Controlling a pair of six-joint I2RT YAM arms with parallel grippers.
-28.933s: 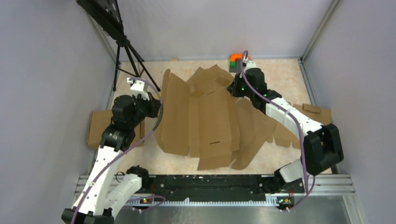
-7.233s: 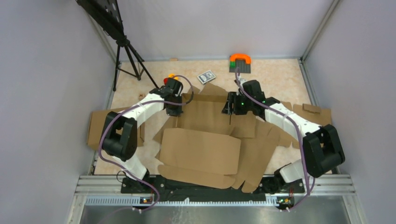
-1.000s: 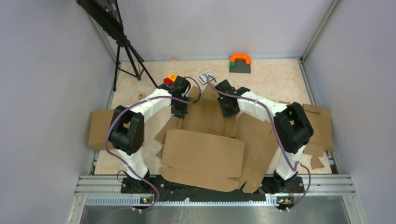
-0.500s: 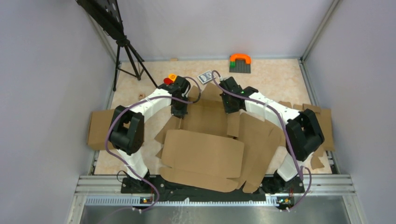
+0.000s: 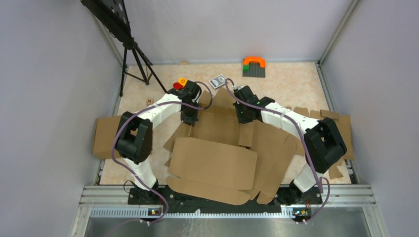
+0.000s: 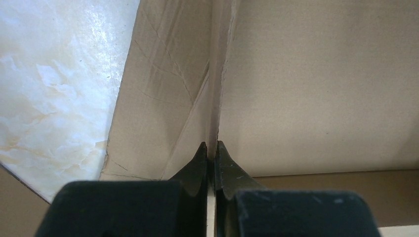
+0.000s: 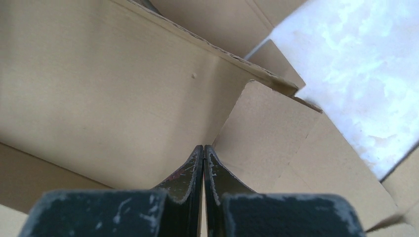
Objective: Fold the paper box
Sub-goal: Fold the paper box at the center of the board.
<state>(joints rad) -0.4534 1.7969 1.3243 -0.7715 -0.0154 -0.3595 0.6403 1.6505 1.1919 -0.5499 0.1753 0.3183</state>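
Observation:
The paper box [image 5: 212,160], a big brown die-cut sheet, lies mid-table. Its near panel is folded over and its back wall [image 5: 217,123] stands between the two grippers. My left gripper [image 5: 190,117] is at the wall's left end. In the left wrist view its jaws [image 6: 211,145] are shut on the thin upright edge of a cardboard flap [image 6: 220,74]. My right gripper [image 5: 245,117] is at the wall's right end. In the right wrist view it [image 7: 203,148] is shut, tips pressed together at the inner corner where a side flap [image 7: 267,128] meets the wall; nothing shows between them.
A card deck [image 5: 218,80] and a red-and-orange piece [image 5: 180,83] lie just behind the box. An orange-and-green toy [image 5: 254,65] is at the back. A tripod [image 5: 136,59] stands back left. A plain cardboard slab [image 5: 104,136] lies left, scraps [image 5: 336,123] right.
My right gripper has closed and shifted slightly right along the back wall, its elbow swinging outward. The left gripper has kept its grip and place.

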